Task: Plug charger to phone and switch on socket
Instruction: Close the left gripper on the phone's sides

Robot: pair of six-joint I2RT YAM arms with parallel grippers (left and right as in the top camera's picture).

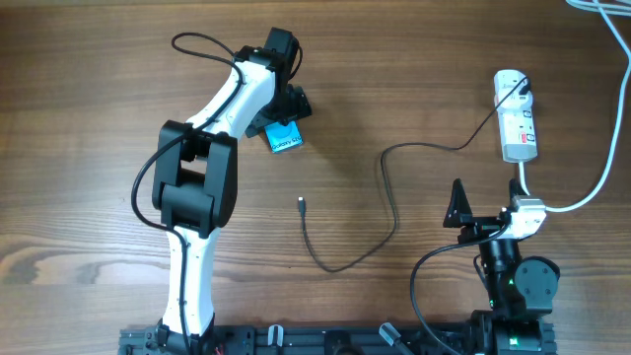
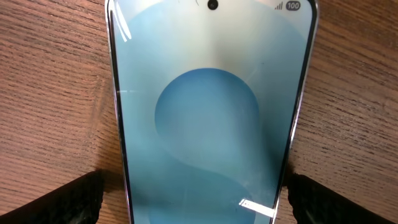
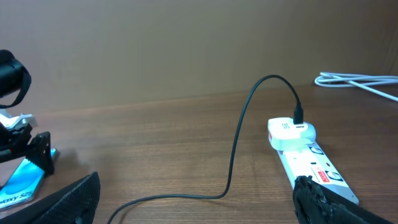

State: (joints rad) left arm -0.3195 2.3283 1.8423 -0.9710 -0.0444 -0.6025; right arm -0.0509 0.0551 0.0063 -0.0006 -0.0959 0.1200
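Observation:
The phone, with a teal screen, lies flat on the wooden table, left of centre. My left gripper is open over it. In the left wrist view the phone fills the space between the two fingers of my left gripper, with only narrow gaps. The charger is a thin black cable. Its connector tip lies free mid-table, apart from the phone. Its other end goes into a white adapter on the socket, a white strip. My right gripper is open and empty, just short of the socket's near end.
A thick white cable runs along the table's right side and shows at the far right in the right wrist view. The arm bases and a black rail line the front edge. The charger loops across the middle.

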